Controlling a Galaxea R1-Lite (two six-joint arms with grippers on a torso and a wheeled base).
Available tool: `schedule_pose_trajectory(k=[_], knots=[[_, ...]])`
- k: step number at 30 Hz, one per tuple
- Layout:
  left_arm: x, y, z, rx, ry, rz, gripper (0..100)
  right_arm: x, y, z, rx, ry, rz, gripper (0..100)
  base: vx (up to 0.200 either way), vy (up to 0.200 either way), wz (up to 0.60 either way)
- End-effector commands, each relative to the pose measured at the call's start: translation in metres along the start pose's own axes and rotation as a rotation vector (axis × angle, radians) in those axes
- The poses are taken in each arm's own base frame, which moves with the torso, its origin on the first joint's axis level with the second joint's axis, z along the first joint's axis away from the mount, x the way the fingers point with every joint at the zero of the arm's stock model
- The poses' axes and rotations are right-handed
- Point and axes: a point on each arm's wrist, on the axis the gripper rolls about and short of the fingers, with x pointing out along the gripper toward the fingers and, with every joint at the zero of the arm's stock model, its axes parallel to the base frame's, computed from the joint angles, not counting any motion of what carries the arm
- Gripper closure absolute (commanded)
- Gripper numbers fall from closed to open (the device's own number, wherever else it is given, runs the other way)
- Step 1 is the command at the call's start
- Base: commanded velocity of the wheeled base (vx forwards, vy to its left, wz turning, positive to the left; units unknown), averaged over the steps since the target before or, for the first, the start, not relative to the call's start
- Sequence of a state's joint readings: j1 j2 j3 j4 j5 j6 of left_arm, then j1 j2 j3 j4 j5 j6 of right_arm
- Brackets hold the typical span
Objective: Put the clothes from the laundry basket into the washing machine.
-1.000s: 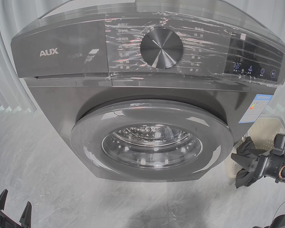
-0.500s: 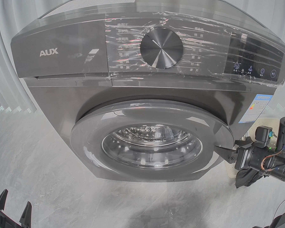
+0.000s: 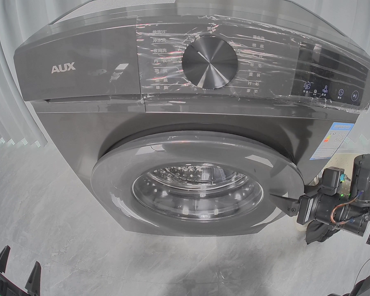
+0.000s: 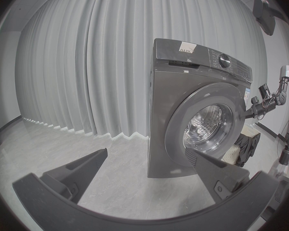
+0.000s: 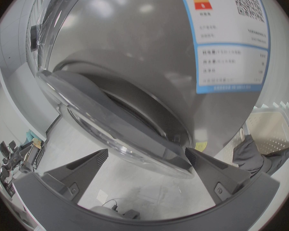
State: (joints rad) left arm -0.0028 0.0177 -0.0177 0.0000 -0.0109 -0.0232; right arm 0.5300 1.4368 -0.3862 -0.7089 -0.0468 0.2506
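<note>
The grey washing machine (image 3: pixel 90 66) faces me, its round glass door (image 3: pixel 193 186) standing slightly ajar on the right side. My right gripper (image 3: pixel 281 200) is at that right rim, open. In the right wrist view the door (image 5: pixel 118 125) edge runs across between the spread fingers of the right gripper (image 5: pixel 144 153). Dark clothes (image 5: pixel 250 158) hang over the cream laundry basket (image 5: pixel 273 129), right of the machine. The dark clothes (image 3: pixel 316 233) show below the right arm. My left gripper (image 3: pixel 21 257) is low at the front left, open and holding nothing.
Pale tiled floor (image 3: pixel 49 210) lies open in front and to the left of the machine. A grey curtain (image 4: pixel 86 74) hangs behind it. The control panel with a round dial (image 3: pixel 209 62) is covered with plastic film.
My right gripper has moved left from the clothes at the basket to the door's right rim. The door's edge has shifted slightly. The left arm has stayed put.
</note>
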Motion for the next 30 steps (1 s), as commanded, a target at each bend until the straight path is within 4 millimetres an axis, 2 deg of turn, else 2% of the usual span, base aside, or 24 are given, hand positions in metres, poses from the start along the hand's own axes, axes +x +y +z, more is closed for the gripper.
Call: schedule_pose_trajectory(k=[1, 6, 9, 12, 15, 19, 26, 30], knots=[[0.0, 0.0, -0.005, 0.0, 0.0, 0.0, 0, -0.007, -0.002, -0.01, -0.005, 0.028, 0.002, 0, 0.0, 0.0, 0.0], [0.0, 0.0, -0.005, 0.002, -0.002, 0.001, 0, -0.022, -0.005, -0.013, -0.035, 0.018, 0.028, 0, 0.0, 0.0, 0.0], [0.0, 0.0, -0.005, -0.003, -0.002, 0.0, 0, -0.019, -0.009, -0.006, -0.029, -0.009, 0.014, 0, 0.0, 0.0, 0.0], [0.0, 0.0, -0.005, -0.004, 0.0, 0.0, 0, -0.011, -0.009, 0.0, -0.027, -0.011, 0.009, 0, -0.2, 0.0, 0.0], [0.0, 0.0, -0.005, -0.001, 0.0, 0.0, 0, -0.001, -0.008, 0.001, -0.03, 0.005, 0.012, 0, -0.2, 0.0, 0.0], [0.0, 0.0, -0.005, -0.001, 0.0, 0.0, 0, 0.005, -0.004, -0.001, -0.045, 0.026, 0.037, 0, 0.0, 0.0, 0.0], [0.0, 0.0, -0.005, 0.0, -0.002, 0.0, 0, 0.005, -0.002, -0.002, -0.05, 0.04, 0.085, 0, 0.0, 0.0, 0.0], [0.0, 0.0, -0.005, 0.002, 0.0, 0.0, 0, -0.003, -0.003, -0.008, -0.049, 0.046, 0.085, 0, 0.0, 0.0, 0.0]])
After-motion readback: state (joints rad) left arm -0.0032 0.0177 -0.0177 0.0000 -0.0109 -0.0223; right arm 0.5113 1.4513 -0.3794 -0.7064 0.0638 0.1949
